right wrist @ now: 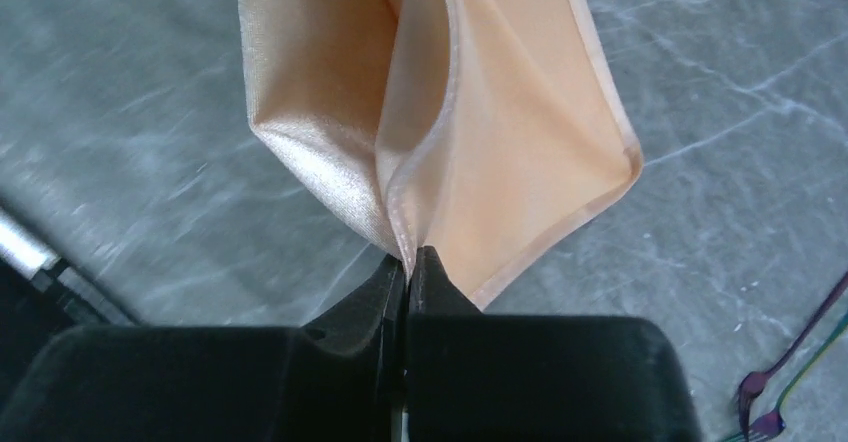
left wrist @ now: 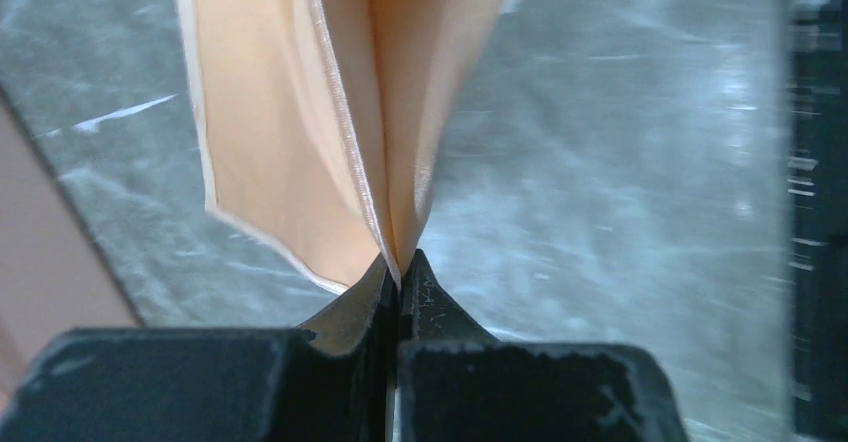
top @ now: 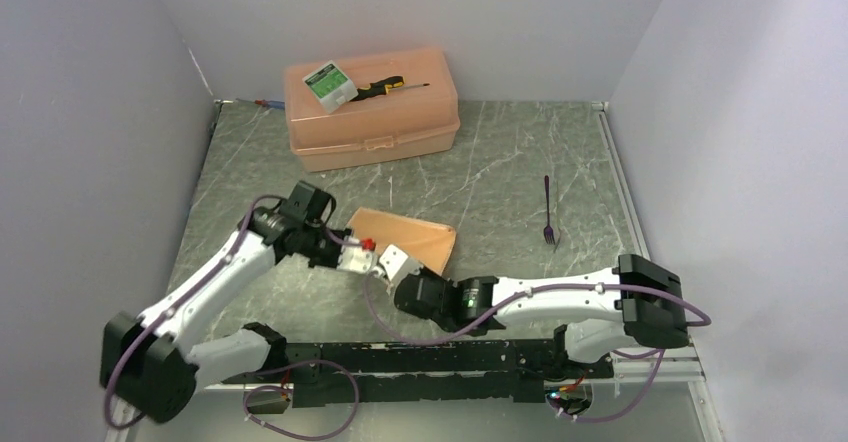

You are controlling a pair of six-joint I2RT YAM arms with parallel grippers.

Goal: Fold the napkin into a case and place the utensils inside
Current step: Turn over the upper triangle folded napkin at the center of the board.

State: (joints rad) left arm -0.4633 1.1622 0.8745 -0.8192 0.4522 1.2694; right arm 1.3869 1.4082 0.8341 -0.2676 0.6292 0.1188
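Note:
The peach-orange napkin (top: 408,236) is folded and held up off the table near the middle front. My left gripper (top: 362,258) is shut on its near left edge; in the left wrist view the cloth (left wrist: 330,112) rises from between the closed fingertips (left wrist: 400,267). My right gripper (top: 398,268) is shut on the near edge beside it; in the right wrist view the cloth (right wrist: 450,112) stands up from the closed tips (right wrist: 408,260). The purple-blue utensils (top: 549,212) lie on the table to the right, with fork tines (right wrist: 760,412) showing in the right wrist view. No finished case shows.
A rigid peach plastic box (top: 371,107) stands at the back, with a green-white packet (top: 329,84) and a black-and-yellow screwdriver (top: 385,87) on its lid. Grey walls close in left, right and back. The arms' rail (top: 420,357) runs along the near edge.

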